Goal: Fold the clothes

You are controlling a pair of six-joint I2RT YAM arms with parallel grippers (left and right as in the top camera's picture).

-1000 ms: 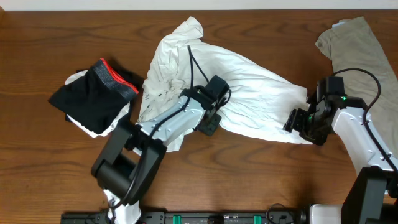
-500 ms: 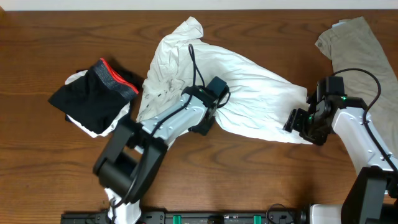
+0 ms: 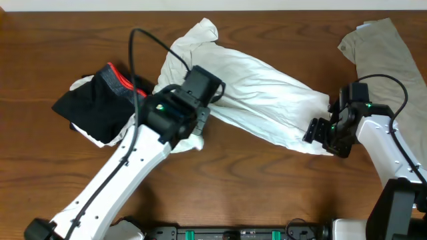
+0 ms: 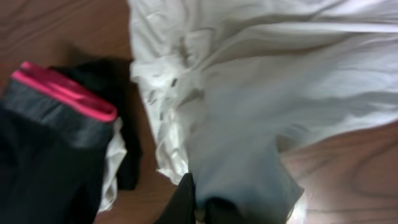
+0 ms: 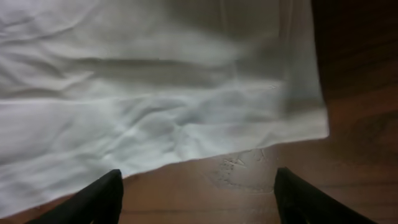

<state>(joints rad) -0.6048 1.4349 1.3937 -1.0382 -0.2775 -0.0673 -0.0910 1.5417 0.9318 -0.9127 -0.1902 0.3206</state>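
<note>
The white T-shirt (image 3: 260,87) lies crumpled across the middle of the table, and shows in the left wrist view (image 4: 261,81) and the right wrist view (image 5: 155,87). My left gripper (image 3: 193,130) is shut on a fold of the T-shirt at its left side (image 4: 211,208), lifted above the table. My right gripper (image 3: 319,137) is open at the shirt's right hem, its fingers (image 5: 196,196) over bare wood just short of the hem. The black garment with red-edged grey waistband (image 3: 100,100) lies at the left (image 4: 50,137). The khaki-grey garment (image 3: 380,47) lies at the far right.
A white cloth (image 3: 90,133) peeks out under the black garment. The wooden table (image 3: 267,193) shows bare wood along the front. A black cable (image 3: 143,47) arcs from the left arm over the shirt.
My left arm has risen and swung left toward the black garment, pulling the shirt's lower left edge with it. The right arm has not moved.
</note>
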